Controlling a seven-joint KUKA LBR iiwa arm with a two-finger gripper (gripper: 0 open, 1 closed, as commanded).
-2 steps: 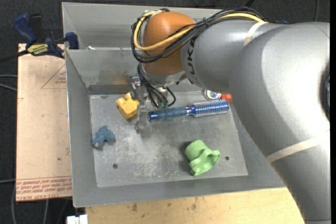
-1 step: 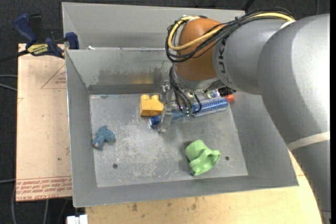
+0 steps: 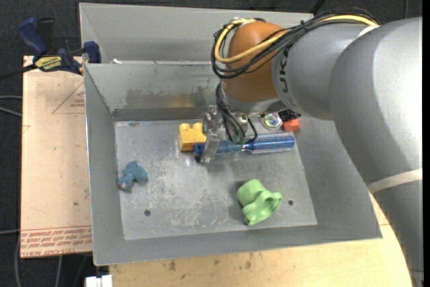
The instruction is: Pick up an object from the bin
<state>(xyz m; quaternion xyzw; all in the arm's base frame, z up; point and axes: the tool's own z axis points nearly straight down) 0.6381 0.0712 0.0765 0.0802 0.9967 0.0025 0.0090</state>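
In the camera view, the grey bin [image 3: 101,144] holds only a few loose things, some of them close together. The arm [image 3: 356,77] comes in from the right, and its orange cover [image 3: 252,74], with yellow and black cables around it, hangs over the back half of the floor. Below the cover, the claw [image 3: 209,150] is down at the floor, just at the handle end of a blue brush [image 3: 269,143]. This brush lies flat, near the middle of the bin, with its bristle part pointing to the right. I cannot tell if the claw is wide or narrow, because the wrist covers much of it.

A yellow block [image 3: 191,136] stands just left of the claw, very close to it. Behind the brush, partly under the arm, are a small orange-red piece [image 3: 290,124] and a round shiny thing [image 3: 271,120]. A green lumpy toy [image 3: 257,201] lies near the front, and a small blue figure [image 3: 132,175] lies far left.
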